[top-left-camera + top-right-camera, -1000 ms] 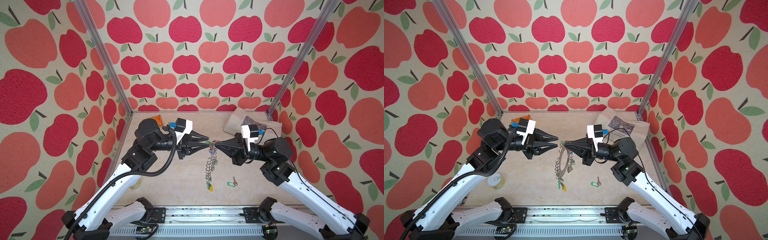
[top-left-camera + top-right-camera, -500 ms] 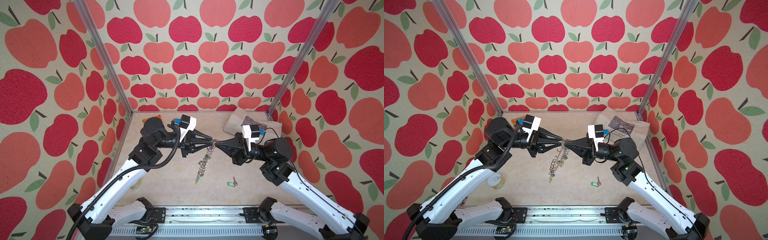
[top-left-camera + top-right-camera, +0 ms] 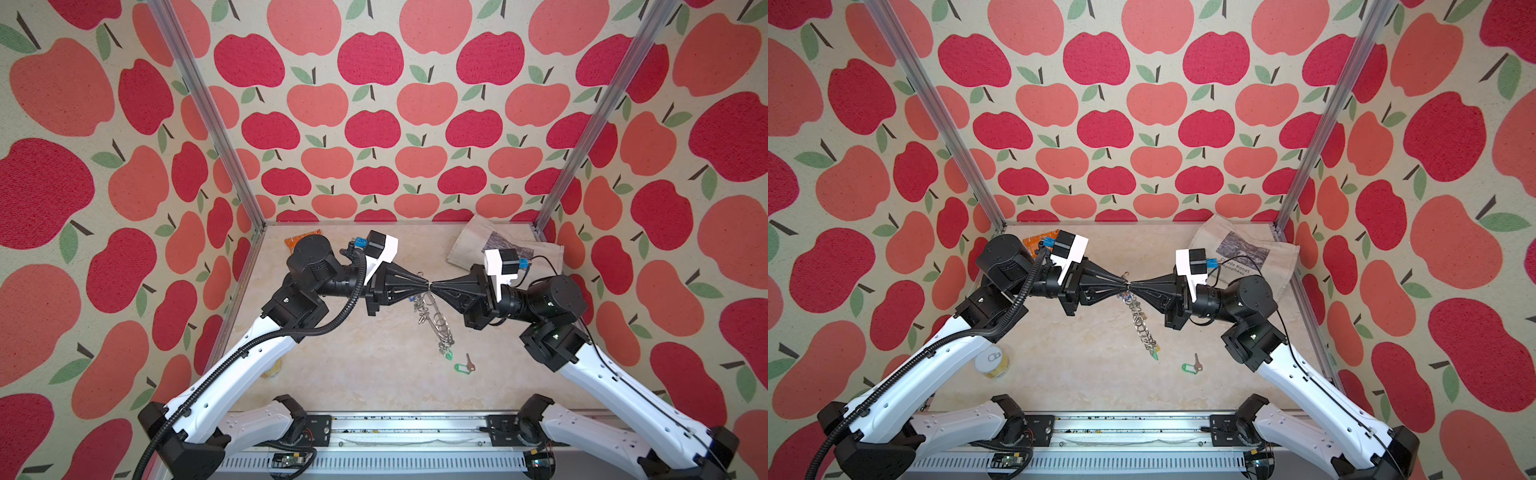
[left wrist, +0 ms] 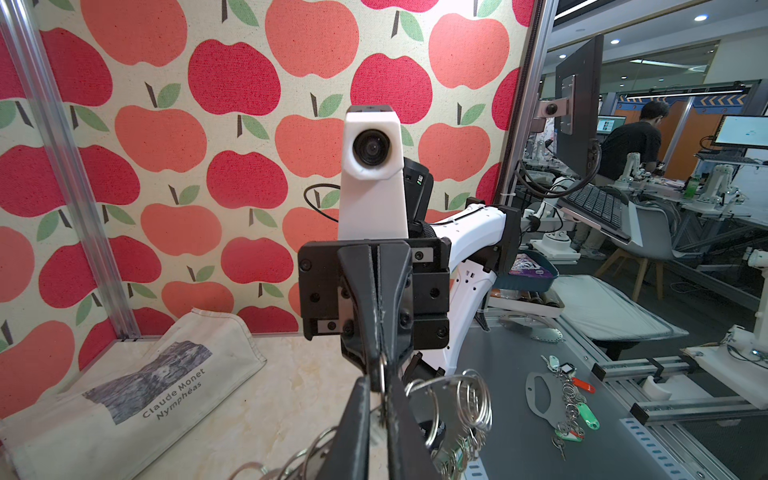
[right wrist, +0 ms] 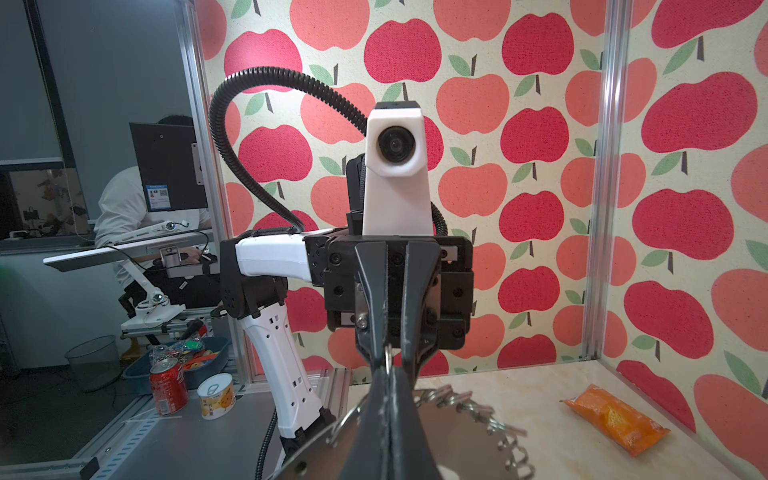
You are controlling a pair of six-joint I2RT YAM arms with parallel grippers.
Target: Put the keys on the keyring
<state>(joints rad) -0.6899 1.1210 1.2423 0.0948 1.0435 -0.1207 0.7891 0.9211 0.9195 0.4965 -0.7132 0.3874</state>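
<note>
Clamping the keyring (image 3: 440, 328) tip-to-tip, left claw (image 3: 424, 285) and right claw (image 3: 435, 285), hanging over the table (image 3: 374, 365) middle, far from walls (image 3: 374, 124).

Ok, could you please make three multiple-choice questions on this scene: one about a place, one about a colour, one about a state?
1. Where is the loose key?
A. On the table, apart from the keyring
B. Hooked on the keyring
C. Between the jaws

2. What colour is the loose key's tag?
A. Red
B. Green
C. Blue

3. How is the keyring held?
A. It lies flat on the table
B. It hangs in the air, both arms' jaws shut on its top
C. Only the left arm holds it

Answers:
1 A: it lies alone on the table in both top views.
2 B: the oval tag is bright green.
3 B: the two pairs of jaws meet at its top edge and it dangles below them.
</note>
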